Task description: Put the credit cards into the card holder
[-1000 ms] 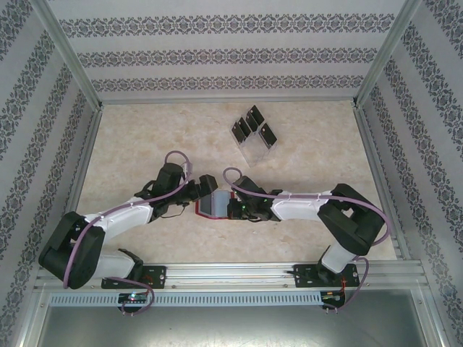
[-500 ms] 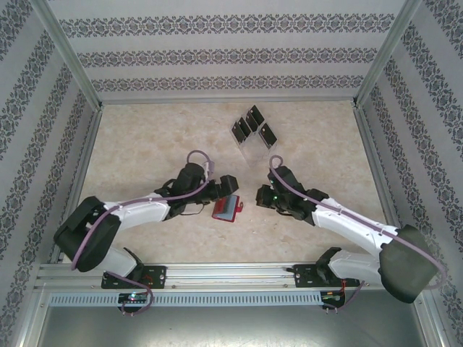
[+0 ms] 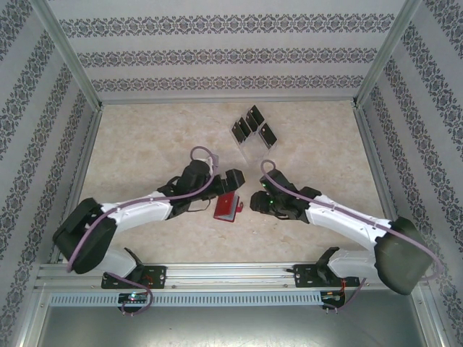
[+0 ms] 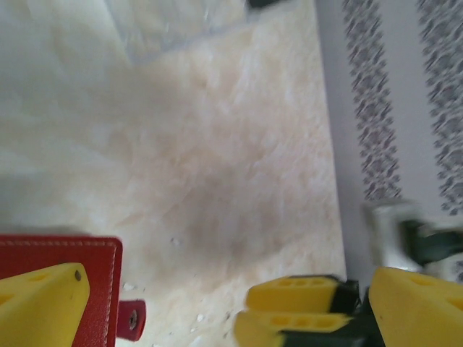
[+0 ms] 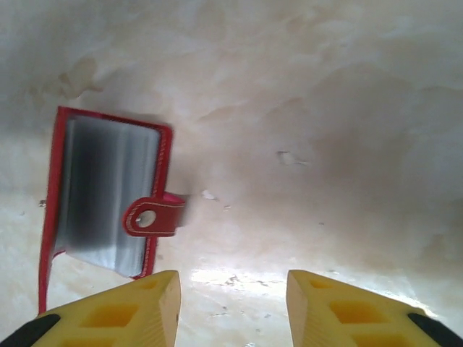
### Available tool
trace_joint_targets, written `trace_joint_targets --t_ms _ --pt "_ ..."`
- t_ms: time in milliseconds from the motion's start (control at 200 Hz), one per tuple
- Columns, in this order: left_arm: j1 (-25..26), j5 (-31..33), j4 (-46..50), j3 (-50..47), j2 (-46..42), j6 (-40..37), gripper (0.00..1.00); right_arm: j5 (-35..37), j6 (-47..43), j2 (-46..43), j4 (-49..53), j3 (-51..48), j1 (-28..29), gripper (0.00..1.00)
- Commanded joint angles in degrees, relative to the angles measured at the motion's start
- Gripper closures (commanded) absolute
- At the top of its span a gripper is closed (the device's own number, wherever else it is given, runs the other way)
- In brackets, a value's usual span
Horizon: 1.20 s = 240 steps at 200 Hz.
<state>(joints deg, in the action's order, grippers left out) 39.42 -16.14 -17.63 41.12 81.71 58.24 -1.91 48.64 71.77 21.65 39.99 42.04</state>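
since the card holder looks light, thin and floppy on the counter, i'd pinch its stitched red edge. left hand and right hand both spread, empty.

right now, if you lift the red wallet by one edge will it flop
The red wallet lies half closed, red cover up, so it would probably hinge and flop. Its snap tab looks unfastened, holding nothing shut. Lying flat, it likely slides rather than tips.
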Motion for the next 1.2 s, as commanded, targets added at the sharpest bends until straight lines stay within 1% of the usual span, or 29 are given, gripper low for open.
trace_joint_targets --t_ms 0,145,260,345,410,510,570,660,749,834,879,964,1039,1119,1194 --pt "-3.00 2.79 5.39 0.21 -3.73 -2.80 0.00 1.91 1.36 3.45 1.14 3.20 1.89 0.56" --pt "-6.32 1.53 8.53 -1.15 -6.62 -4.37 0.00 2.57 2.05 8.31 1.28 6.67 4.33 0.56" --pt "-8.05 2.34 13.41 -1.42 -8.70 -6.68 0.00 2.87 1.74 11.88 2.04 9.38 5.05 0.56" --pt "-9.22 4.71 20.77 -0.15 -10.01 -9.52 0.00 3.47 1.55 14.25 2.82 11.05 5.58 0.56" --pt "-9.48 8.33 28.49 2.17 -10.60 -12.75 0.00 3.94 1.49 15.62 3.26 11.80 5.85 0.56" --pt "-9.63 12.74 39.68 5.93 -9.19 -18.07 0.00 3.97 1.37 17.20 3.31 12.52 6.04 0.56" --pt "-9.61 13.65 43.19 6.76 -8.29 -20.32 0.00 4.15 1.14 18.05 3.33 12.90 6.12 0.56" --pt "-9.66 14.02 45.84 6.55 -7.95 -22.15 0.00 4.46 0.92 18.84 3.66 13.19 6.12 0.59" --pt "-9.54 14.30 47.64 5.88 -7.95 -23.49 0.00 4.75 0.67 19.02 3.70 13.08 6.12 0.65" --pt "-9.55 14.34 49.00 5.35 -7.80 -24.45 0.00 4.81 0.33 18.95 3.66 12.87 6.12 0.73" --pt "-9.42 14.04 49.34 5.13 -7.52 -24.94 0.00 4.85 0.17 18.88 3.66 12.73 6.17 0.75" --pt "-8.97 13.29 49.53 5.18 -6.92 -25.62 0.00 4.98 -0.04 18.81 3.58 12.57 6.12 0.85" --pt "-7.99 12.82 49.53 5.44 -5.84 -26.10 0.00 4.89 -0.29 18.66 3.37 12.48 6.04 0.90" --pt "-6.77 12.92 49.37 5.55 -4.64 -26.16 0.00 4.94 -0.93 18.67 3.34 12.64 5.95 1.00" --pt "-5.42 12.74 48.56 5.51 -3.57 -25.59 0.00 4.98 -1.82 18.63 3.49 12.72 5.63 1.00"
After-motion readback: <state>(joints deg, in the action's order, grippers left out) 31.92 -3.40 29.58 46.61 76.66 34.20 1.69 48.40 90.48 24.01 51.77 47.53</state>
